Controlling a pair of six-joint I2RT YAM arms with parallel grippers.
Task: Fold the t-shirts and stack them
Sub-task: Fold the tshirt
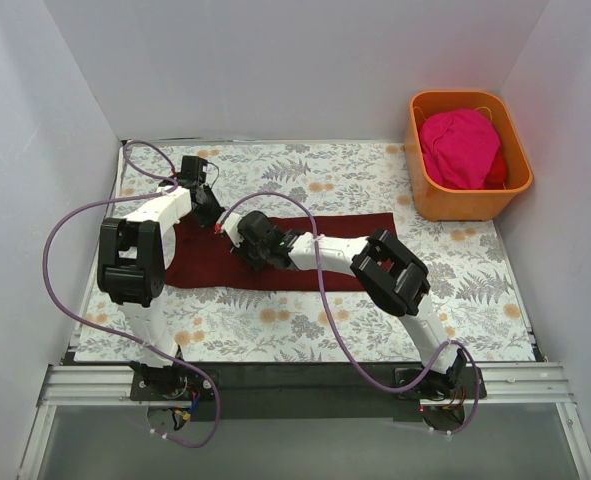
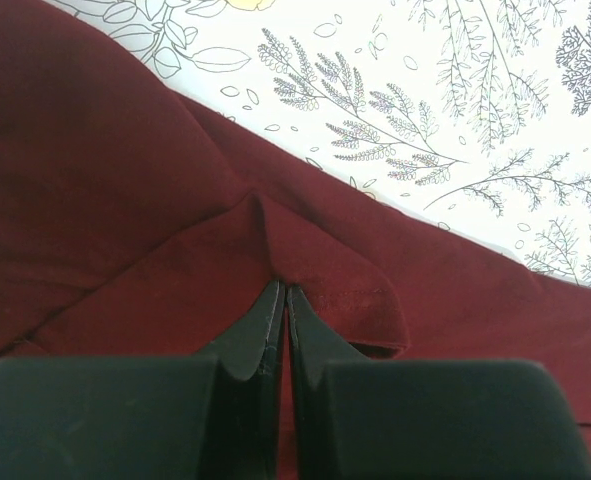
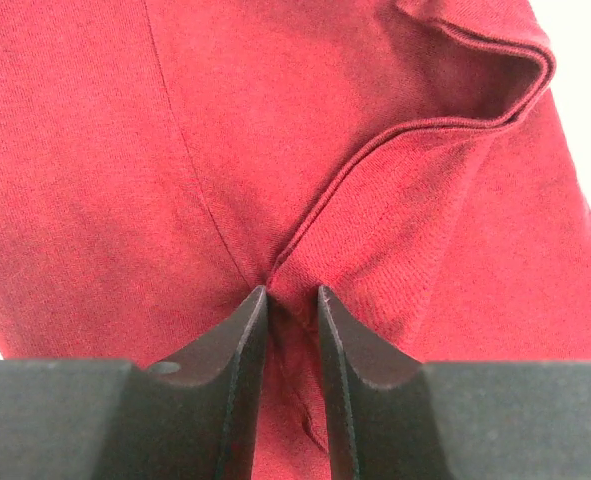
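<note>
Pinching the maroon t-shirt (image 1: 315,262) with both sets of fingers, in the middle of the fold.

The shirt lies on the table (image 1: 375,320) as a long flat band, so I judge that some folding is done, but the final folds and the stacking are left; the pink t-shirt (image 1: 460,148) is waiting in the orange tub (image 1: 425,195) at the far right corner, not folded. My left fingers (image 2: 281,300) are pressed together on a small ridge of the cloth near the far left edge of the shirt. My right fingers (image 3: 292,300) stand a little apart with a pleat of the cloth between them, beside a hem. My left arm reaches forward along the left end, and my right arm stretches low across the shirt toward the left.
</note>
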